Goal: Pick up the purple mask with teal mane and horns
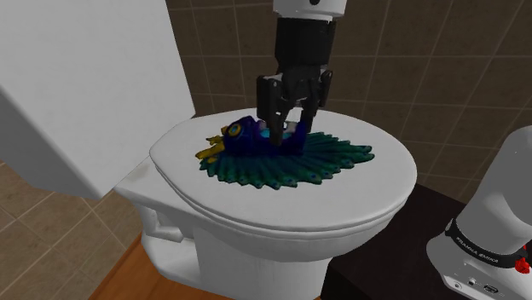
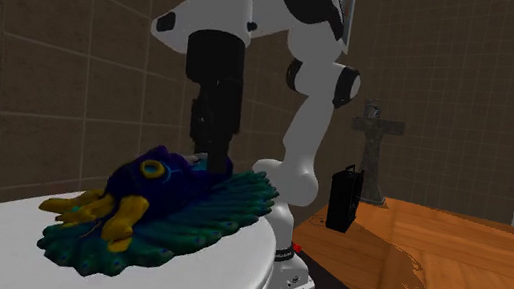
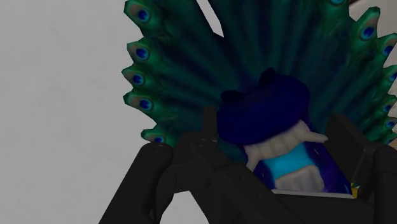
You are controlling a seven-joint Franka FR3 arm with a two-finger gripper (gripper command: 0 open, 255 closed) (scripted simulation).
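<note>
Toilet lid (image 1: 256,204), white: I logged the purple mask (image 1: 281,160) lying flat, the hand (image 1: 286,136) spread astride its mouth.

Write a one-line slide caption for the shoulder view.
Black gripper straddling a purple, teal-fanned mask lying on a white toilet lid.

— What gets cut off?
— The toilet (image 1: 196,256) runs off the shoulder view's bottom edge, and the arm (image 1: 311,7) off its top. In the wrist view the mask (image 3: 267,108) loses its feather fan past the top edge.
— And hidden?
— In the second exterior view the gripper (image 2: 214,164) dips behind the mask's dark blue head. Whether it grips, I can't tell.
</note>
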